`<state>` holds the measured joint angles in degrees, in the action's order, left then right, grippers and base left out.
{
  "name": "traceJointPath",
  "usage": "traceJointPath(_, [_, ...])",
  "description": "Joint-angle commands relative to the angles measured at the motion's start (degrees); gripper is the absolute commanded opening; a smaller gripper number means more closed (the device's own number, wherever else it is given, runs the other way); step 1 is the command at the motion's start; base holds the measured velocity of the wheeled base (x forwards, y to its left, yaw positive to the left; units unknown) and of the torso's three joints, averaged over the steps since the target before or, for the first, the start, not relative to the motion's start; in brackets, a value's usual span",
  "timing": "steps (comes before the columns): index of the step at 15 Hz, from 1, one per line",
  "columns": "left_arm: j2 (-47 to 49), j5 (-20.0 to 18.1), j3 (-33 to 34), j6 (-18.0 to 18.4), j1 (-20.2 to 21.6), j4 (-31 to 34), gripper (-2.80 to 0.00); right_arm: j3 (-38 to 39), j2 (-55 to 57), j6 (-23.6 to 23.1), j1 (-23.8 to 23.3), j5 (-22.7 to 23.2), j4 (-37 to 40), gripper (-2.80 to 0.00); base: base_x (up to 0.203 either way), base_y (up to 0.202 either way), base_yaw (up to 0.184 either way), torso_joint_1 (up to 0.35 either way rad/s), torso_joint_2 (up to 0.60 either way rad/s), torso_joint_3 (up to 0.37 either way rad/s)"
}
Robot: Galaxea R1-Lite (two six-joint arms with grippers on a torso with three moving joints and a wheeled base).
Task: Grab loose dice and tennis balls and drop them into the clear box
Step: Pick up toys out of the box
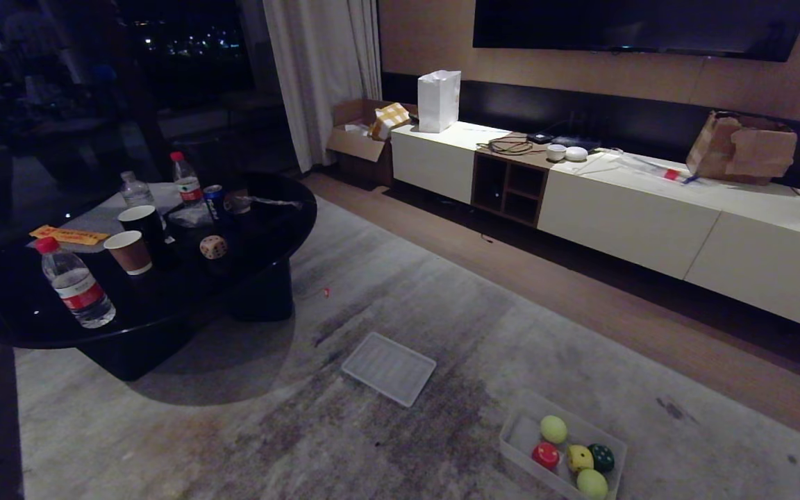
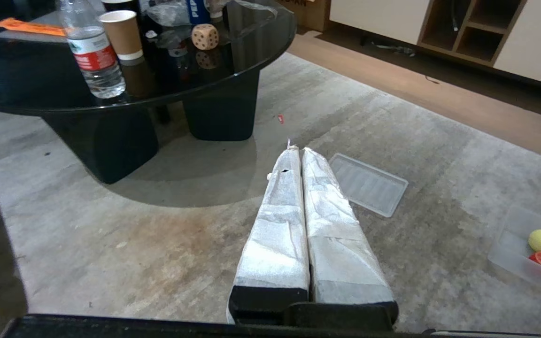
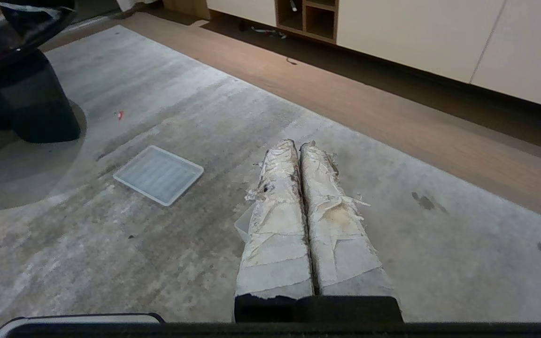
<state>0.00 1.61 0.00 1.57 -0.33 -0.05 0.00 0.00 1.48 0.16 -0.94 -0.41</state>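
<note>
Clear box (image 1: 514, 432) holding two tennis balls (image 1: 553, 428), three dice (image 1: 545, 455), both pincers (image 2: 297, 150) closed empty.

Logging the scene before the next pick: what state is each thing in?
clear box: open, on the rug, holding five pieces
lid: off, flat on the rug
tan die: loose on the black table
left gripper: shut, empty
right gripper: shut, empty
</note>
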Motion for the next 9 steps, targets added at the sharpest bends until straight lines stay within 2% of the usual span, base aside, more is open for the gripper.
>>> traceJointPath(1, [0.1,0.1,0.1,0.0,0.0,0.0,-2.8,0.2,0.1,0.0,0.0,0.0,0.0,-2.8,0.0,0.0,0.0,0.0,0.0,0.0])
traceJointPath(9, [0.1,0.1,0.1,-0.1,0.0,0.0,-2.8,0.2,0.1,0.1,0.0,0.0,0.0,-2.8,-0.001,-0.007,0.155,0.003,0.0,0.003])
